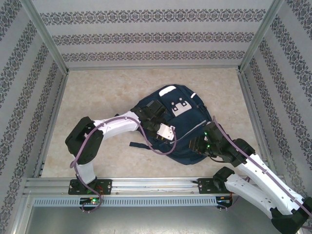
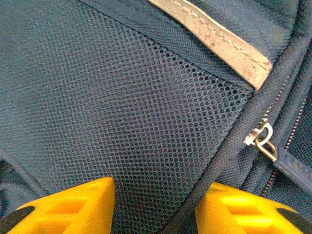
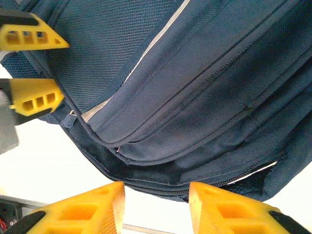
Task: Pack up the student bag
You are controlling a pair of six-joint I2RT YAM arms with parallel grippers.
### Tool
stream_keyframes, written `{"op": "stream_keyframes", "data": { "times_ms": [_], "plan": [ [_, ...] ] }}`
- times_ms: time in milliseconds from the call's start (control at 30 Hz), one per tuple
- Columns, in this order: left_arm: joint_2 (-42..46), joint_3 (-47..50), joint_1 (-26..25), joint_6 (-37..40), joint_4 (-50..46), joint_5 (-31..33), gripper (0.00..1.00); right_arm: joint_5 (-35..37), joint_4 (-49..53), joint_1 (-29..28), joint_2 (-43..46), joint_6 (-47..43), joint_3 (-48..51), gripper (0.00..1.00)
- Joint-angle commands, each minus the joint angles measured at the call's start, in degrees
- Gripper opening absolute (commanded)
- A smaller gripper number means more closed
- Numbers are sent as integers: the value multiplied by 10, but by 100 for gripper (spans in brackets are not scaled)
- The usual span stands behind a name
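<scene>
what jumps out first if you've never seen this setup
A big navy bag lies in the middle of the table. The left gripper hangs open just over its mesh panel, beside a metal zipper pull. The right gripper is open at the bag's near right edge.

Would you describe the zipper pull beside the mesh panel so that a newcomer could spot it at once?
The student bag, a large navy backpack, lies on the table. On it, under the left gripper, a pale reflective strip runs along a mesh panel. Just below that strip's end sits the zipper pull, a small shiny metal loop against dark fabric.
</scene>
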State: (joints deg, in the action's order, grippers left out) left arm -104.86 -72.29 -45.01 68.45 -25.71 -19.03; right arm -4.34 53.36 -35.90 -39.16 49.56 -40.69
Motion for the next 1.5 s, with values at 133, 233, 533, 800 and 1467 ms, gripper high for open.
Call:
{"op": "stream_keyframes", "data": {
  "times_ms": [133, 233, 533, 800, 1467],
  "plan": [
    [-16, 33, -7, 52, 14, 7, 47, -13, -17, -7, 2, 0, 11, 42],
    [-13, 39, -8, 91, -4, -5, 38, -20, -24, -7, -6, -1, 15, 43],
    [34, 25, -6, -68, -33, -18, 0, 19, -80, 7, -58, -3, 24, 47],
    [126, 78, -2, -256, -8, -14, 0, -21, -184, 64, -153, -41, 22, 46],
    [352, 254, 23, -496, -31, -106, 0, -99, -357, 12, -522, -111, -198, 36]
  ]
}}
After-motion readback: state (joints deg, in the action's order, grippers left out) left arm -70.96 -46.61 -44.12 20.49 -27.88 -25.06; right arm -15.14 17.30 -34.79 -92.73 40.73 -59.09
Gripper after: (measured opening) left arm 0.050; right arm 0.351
